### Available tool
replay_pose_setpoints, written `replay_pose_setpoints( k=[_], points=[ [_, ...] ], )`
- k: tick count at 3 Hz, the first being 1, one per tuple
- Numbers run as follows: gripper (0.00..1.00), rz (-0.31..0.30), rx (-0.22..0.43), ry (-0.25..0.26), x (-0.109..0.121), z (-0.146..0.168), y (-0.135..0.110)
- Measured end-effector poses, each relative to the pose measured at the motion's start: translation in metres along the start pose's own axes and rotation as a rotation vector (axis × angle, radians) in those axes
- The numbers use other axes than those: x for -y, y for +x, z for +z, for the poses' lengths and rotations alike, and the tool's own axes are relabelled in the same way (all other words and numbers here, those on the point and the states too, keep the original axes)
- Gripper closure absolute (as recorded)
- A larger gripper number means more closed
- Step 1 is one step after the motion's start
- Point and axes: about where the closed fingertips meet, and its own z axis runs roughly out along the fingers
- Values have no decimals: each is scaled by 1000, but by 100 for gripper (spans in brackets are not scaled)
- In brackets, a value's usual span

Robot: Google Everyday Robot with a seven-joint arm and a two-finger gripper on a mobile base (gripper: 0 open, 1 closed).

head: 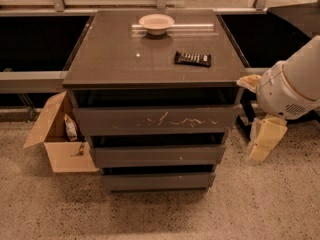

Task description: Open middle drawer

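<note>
The middle drawer (pixel 157 155) is a plain dark grey-brown front with a tiny white speck. It sits between the taller scratched top front (pixel 155 120) and the narrower bottom front (pixel 157 181) of a cabinet. All three fronts look about flush and shut. My arm's white rounded housing (pixel 290 86) is at the right, level with the cabinet top. The cream gripper (pixel 266 140) hangs below it, just right of the cabinet's side at middle-drawer height and not touching it.
A white bowl (pixel 156 23) and a dark flat packet (pixel 192 58) lie on the cabinet top (pixel 125 59). An open cardboard box (pixel 60 141) with items stands on the speckled floor at the cabinet's left. A dark stand leg is behind my arm.
</note>
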Motion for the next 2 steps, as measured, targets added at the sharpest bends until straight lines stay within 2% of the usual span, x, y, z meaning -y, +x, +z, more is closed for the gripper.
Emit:
replay_pose_setpoints(
  k=[2],
  points=[
    [0,-85,-11,-117,-13,91,45]
  ],
)
